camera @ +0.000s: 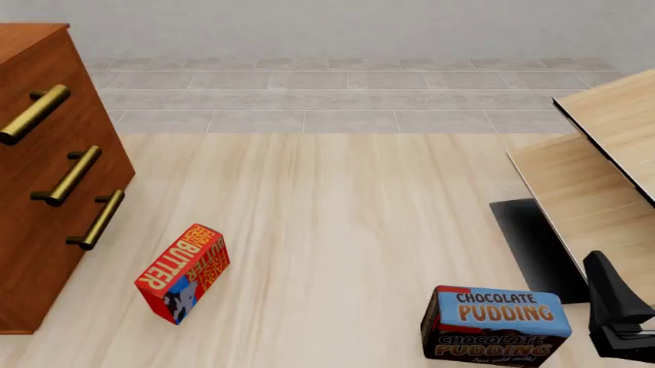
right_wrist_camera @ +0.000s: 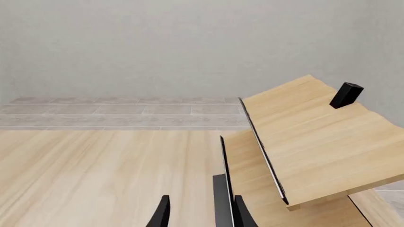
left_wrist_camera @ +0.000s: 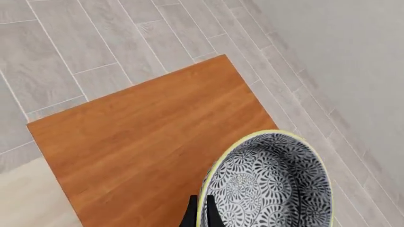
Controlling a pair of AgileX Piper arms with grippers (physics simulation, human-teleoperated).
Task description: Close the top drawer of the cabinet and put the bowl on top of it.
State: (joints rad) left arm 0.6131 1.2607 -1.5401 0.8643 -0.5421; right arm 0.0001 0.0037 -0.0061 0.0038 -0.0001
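Chocolate pudding box (camera: 496,325) sits nearest, front right on the table (camera: 338,230); butter box (camera: 184,272) stands tilted further left. Cabinet (camera: 41,184) at far left, top drawer (camera: 31,92) flush, shut. Left gripper (left_wrist_camera: 200,213) pinches the bowl (left_wrist_camera: 268,182) by its rim, above the cabinet top. Right gripper (right_wrist_camera: 198,213) has jaws parted, empty, beside pale wood furniture (right_wrist_camera: 309,142).

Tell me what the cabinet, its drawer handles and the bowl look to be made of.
The cabinet looks like reddish-brown wood with a smooth satin finish; faint grain streaks show on its top. The handles look like brass or brass-coloured metal, with a golden sheen and highlights. The bowl looks like glazed ceramic, judging by its crisp dark-and-white squiggly pattern and pale yellow rim, though a render leaves that open.
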